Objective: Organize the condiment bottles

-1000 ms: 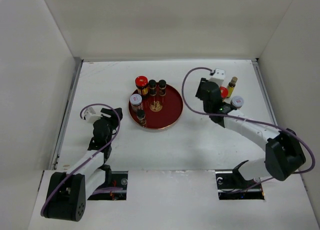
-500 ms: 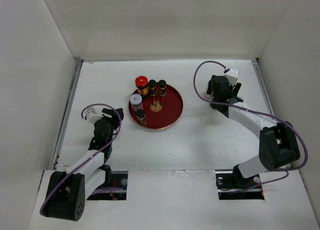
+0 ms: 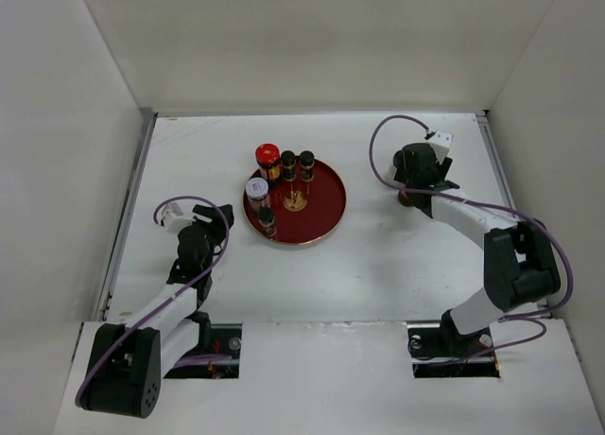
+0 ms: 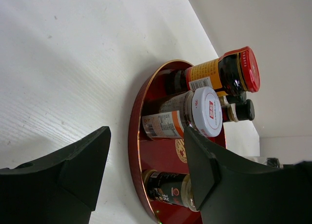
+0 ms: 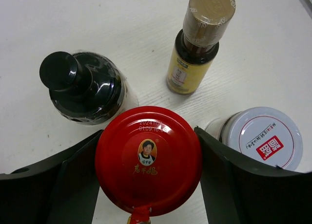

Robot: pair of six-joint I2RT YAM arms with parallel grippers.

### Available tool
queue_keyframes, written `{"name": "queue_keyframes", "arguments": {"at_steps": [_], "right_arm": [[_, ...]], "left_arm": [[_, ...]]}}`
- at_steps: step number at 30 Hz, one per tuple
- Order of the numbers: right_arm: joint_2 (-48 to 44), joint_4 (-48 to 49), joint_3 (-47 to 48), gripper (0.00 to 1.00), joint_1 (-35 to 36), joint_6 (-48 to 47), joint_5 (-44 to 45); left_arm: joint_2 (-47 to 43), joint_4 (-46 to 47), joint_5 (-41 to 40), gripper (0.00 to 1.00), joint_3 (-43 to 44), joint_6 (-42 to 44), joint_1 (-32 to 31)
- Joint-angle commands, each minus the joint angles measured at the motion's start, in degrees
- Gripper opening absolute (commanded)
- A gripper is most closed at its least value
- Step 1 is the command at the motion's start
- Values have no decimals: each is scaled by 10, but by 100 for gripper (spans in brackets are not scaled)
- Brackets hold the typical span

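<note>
Red-lidded jar [image 5: 148, 158] upright, axis vert., inside right end effector [image 5: 148, 177]

White table [image 3: 378, 265], red tray [image 3: 328, 204] mid-table, four condiment bottles [image 5: 148, 160] clustered far right

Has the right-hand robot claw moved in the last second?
Yes. The right gripper shifted rightward, away from the red tray, and now straddles the red-lidded jar.

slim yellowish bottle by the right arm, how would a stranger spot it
On the table's right side sit four containers. Beyond the red-lidded jar stands the slim yellowish bottle: narrowest there, yellow label, tan wrapped cap, unlike the squat black bottle beside it.
</note>
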Motion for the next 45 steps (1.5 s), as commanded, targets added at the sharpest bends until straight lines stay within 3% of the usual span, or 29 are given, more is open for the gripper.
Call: {"name": "queue_keyframes", "arguments": {"at_steps": [1,4,9,16,26,34,39,45], "right_arm": [[-12,51,-1,58,-1,7,-8],[-43,55,-21,51,18,13,-2],[-104,51,-37,50,72,13,14],[-109,43,31,49,186,-20,36],[95,90,224,49,332,-71,7],[226,99,350,50,372,-92,0],[254,107,351,56,375,-80,-5],[243,107,331,83,379,-67,-4]], "left_arm": [[-6,24,1,60,1,-1,-1],[-8,22,-4,60,1,2,-3],[-9,23,-5,60,1,3,-4],[-1,24,-6,60,3,3,-6],[-2,24,2,60,3,3,-6],[-4,24,1,60,2,3,-3],[-2,24,3,60,2,3,0],[6,29,2,60,4,3,-4]]}}
